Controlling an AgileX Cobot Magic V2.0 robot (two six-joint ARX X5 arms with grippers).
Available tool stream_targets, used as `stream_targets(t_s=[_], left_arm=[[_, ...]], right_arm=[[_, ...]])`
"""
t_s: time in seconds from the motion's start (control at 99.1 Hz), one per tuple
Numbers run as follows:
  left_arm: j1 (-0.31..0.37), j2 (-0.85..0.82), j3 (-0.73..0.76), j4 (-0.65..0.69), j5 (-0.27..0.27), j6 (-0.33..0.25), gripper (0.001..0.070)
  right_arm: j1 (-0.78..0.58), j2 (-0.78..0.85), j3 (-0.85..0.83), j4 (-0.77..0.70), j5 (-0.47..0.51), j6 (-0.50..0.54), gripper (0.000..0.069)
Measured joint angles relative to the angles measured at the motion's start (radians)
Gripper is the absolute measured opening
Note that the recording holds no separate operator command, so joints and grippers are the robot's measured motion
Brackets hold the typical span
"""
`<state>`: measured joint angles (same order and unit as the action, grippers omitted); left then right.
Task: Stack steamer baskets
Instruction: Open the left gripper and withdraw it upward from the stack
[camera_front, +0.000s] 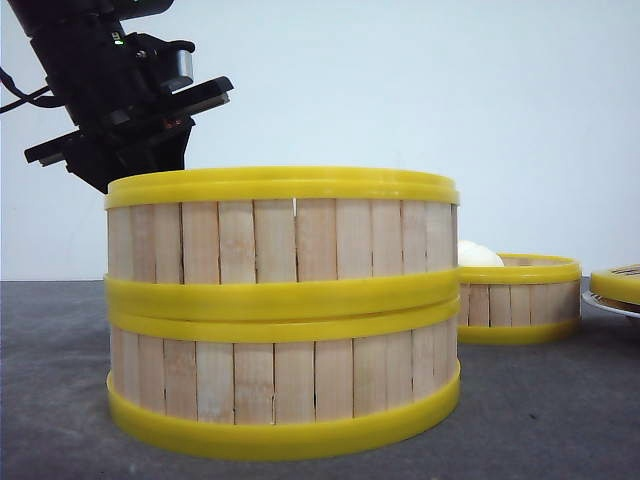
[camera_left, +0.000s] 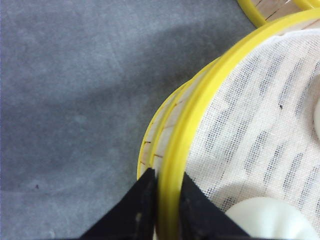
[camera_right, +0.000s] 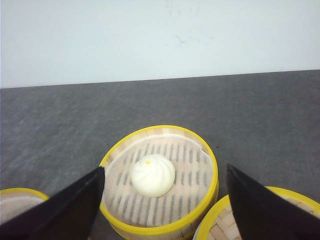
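Left gripper is clamped on the top rim of the upper steamer basket, stacked on a second basket; a bun is cut off. Right gripper is spread wide above the third basket.

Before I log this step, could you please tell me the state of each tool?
Left tool: closed on the rim of the upper steamer basket.
Right tool: open, holding nothing.

grey table, white wall, white plate, steamed bun
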<state>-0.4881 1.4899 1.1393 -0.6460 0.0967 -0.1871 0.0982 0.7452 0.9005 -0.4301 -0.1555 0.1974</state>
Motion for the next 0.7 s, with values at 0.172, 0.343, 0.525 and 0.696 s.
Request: stream_targets(t_s=[0.172, 0.343, 0.525, 0.696], left_arm=[[0.000, 0.000, 0.000, 0.001, 0.009, -0.012, 0.0177], [0.000, 0.000, 0.000, 0.011, 0.010, -0.012, 0.0230], [0.000, -0.050, -0.001, 0.084, 0.010, -0.013, 0.0235], [0.000, -0.254, -0.002, 0.198, 0.008, -0.013, 0.0235]], right_arm=[[0.000, 0.000, 0.000, 0.000, 0.000, 0.000, 0.0479], [0.000, 0.000, 0.000, -0.003, -0.001, 0.000, 0.0479], [0.000, 0.016, 0.000, -0.007, -0.002, 0.000, 0.0479], [0.000, 0.067, 0.000, -0.007, -0.002, 0.000, 0.0479]])
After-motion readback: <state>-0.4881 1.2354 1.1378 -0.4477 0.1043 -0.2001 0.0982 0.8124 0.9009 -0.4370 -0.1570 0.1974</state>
